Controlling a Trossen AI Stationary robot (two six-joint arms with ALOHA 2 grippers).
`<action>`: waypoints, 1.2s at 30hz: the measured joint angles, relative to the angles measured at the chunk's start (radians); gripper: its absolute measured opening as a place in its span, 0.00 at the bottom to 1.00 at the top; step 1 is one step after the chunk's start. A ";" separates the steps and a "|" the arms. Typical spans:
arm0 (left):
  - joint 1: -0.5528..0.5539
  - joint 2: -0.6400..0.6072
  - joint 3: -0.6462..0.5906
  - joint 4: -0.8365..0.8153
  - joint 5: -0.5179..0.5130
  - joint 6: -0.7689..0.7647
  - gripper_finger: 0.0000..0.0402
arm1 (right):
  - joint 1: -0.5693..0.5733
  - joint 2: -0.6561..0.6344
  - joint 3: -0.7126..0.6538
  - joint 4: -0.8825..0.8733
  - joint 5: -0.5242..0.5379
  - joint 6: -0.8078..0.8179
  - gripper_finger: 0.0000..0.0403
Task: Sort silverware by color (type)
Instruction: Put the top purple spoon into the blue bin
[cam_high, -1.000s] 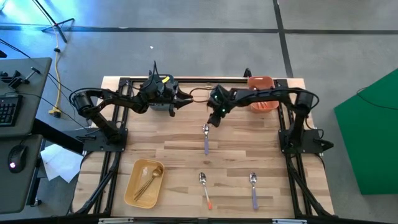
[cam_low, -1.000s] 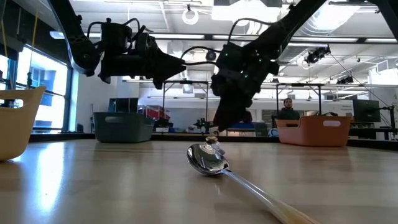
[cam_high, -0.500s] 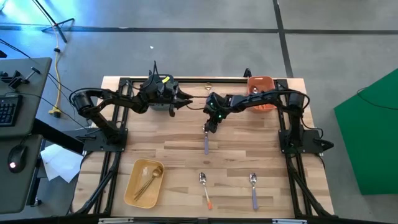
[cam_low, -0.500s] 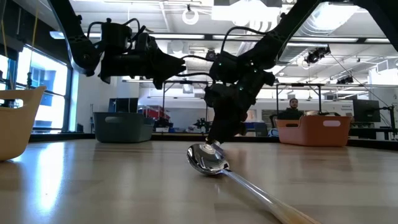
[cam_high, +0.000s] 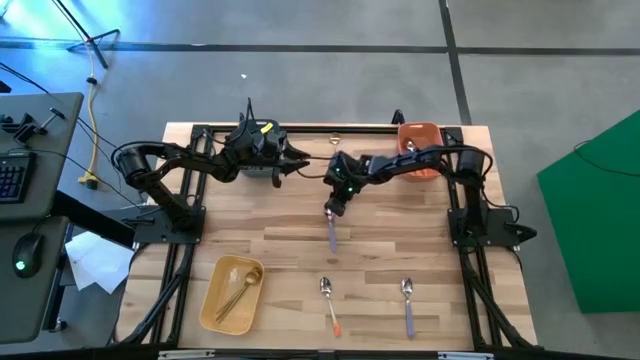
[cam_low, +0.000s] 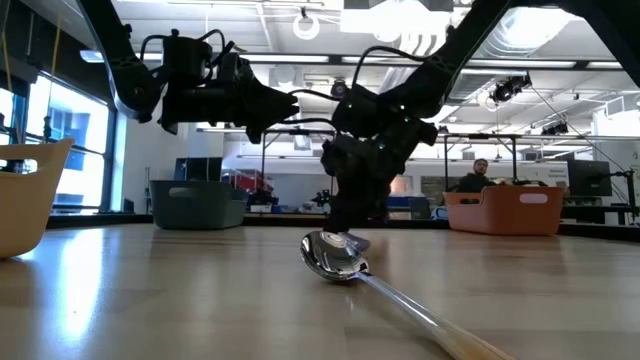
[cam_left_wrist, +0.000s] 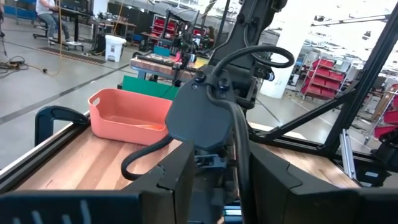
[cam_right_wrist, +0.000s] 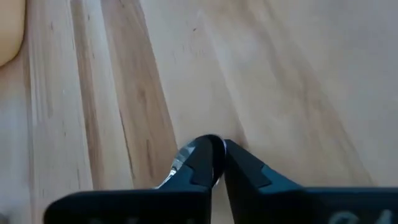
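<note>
Silverware lies scattered on the wooden counter. The right tool is down at the middle of the counter, at the bowl end of a purple-handled spoon whose handle points toward the near edge. In the right wrist view the two dark fingers stand almost together around the shiny bowl of that spoon, so the tool is closed on it; the low view shows the fingers meeting the counter just behind a silver spoon bowl lying close to that camera.

Two more pieces lie near the front edge, well apart from the tool: an orange-handled spoon and a second purple-handled spoon to its right. Gold pieces rest inside a yellow bin at the front left. An orange bin sits at the far right corner, and a grey bin at the back shows in the low view.

The left tool hangs above the far edge of the counter, near the middle; I cannot tell how its fingers stand.
</note>
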 joint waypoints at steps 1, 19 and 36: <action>0.000 0.000 0.000 0.000 0.000 0.000 0.29 | 0.000 0.000 0.000 0.003 0.000 -0.001 0.04; 0.012 0.000 0.000 -0.014 -0.016 -0.053 0.43 | -0.085 -0.287 0.082 -0.138 0.197 -0.202 0.00; -0.087 0.098 0.120 -0.053 -0.054 -0.052 0.51 | -0.071 -0.460 0.082 0.081 0.299 -0.328 0.00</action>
